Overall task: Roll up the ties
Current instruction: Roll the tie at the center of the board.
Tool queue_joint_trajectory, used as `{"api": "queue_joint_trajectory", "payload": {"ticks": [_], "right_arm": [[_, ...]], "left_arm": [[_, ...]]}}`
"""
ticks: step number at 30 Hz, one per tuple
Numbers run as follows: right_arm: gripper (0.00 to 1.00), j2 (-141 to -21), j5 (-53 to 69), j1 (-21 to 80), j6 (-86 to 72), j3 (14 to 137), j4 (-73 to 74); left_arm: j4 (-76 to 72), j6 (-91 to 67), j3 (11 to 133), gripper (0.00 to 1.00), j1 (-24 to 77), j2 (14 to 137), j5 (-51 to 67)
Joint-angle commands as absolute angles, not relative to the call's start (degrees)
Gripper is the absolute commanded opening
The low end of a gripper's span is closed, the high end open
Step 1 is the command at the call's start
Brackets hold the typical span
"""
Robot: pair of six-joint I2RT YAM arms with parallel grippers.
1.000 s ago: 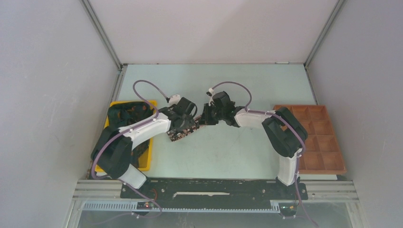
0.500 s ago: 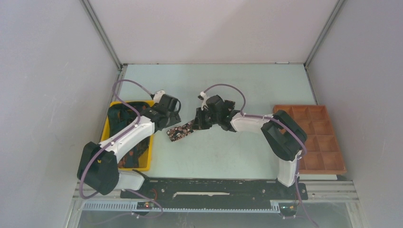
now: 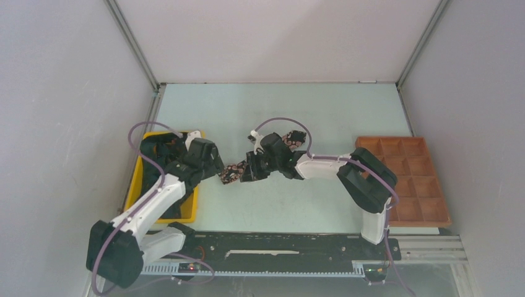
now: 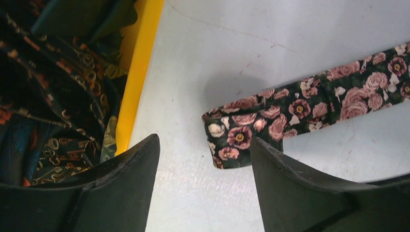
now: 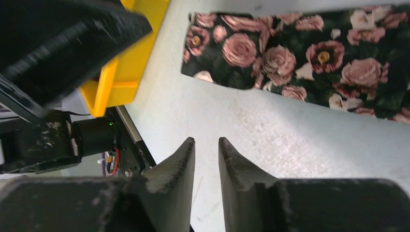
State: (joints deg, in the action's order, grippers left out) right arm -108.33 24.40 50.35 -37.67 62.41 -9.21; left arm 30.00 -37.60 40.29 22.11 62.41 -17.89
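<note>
Left pincer (image 4: 204, 145) hangs with its fingers wide apart and nothing between them, low over the table just beside the bin. I see the right pincer (image 5: 207, 141) parted only by a narrow slit, also holding nothing, and hovering a little short of the tie.

From above, the pale green table (image 3: 278, 111) carries everything. A wooden compartment tray (image 3: 405, 138) sits at its right edge and a yellow bin (image 4: 140, 72) at its left edge. The bin is heaped with dark printed fabric (image 4: 48, 96), probably more ties.

My tie (image 4: 300, 106) lies flat on the left-centre of the table. It is black with pink roses. Its squared end is near the bin's right wall but clear of it, and the strip runs away to the right, under the right arm. That end looks doubled over, though I cannot be sure.

I expect the tie to be very light, limp and rather slick. It should skate on the smooth tabletop, sag the moment it is lifted, and let any loose turn spring open. It should not break, but a hard fingertip could snag or crease the weave.

I would grip that free end, pinching across the full width rather than at one corner, and use the other pincer to pin the strip further along so the roll has something to wind against.
</note>
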Motion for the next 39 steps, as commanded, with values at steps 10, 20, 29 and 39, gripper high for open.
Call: {"api": "queue_joint_trajectory", "payload": {"ticks": [10,20,29,39], "right_arm": [[0.4,-114.17,23.2,48.24,-34.69,77.78,-2.17],[0.27,-120.47,22.91,48.84,-34.04,83.49,1.55],[0.23,-122.63,22.76,48.21,-33.97,84.29,1.58],[0.22,-125.09,23.42,47.72,-34.45,84.05,0.61]], "left_arm": [[18.72,-43.04,25.14,0.79,21.89,47.46,-11.96],[15.89,-43.93,21.97,0.77,21.96,45.53,-12.2],[13.58,-44.56,20.44,0.76,21.89,45.46,-12.79],[7.59,-44.95,19.0,0.76,21.21,47.84,-11.32]]}}
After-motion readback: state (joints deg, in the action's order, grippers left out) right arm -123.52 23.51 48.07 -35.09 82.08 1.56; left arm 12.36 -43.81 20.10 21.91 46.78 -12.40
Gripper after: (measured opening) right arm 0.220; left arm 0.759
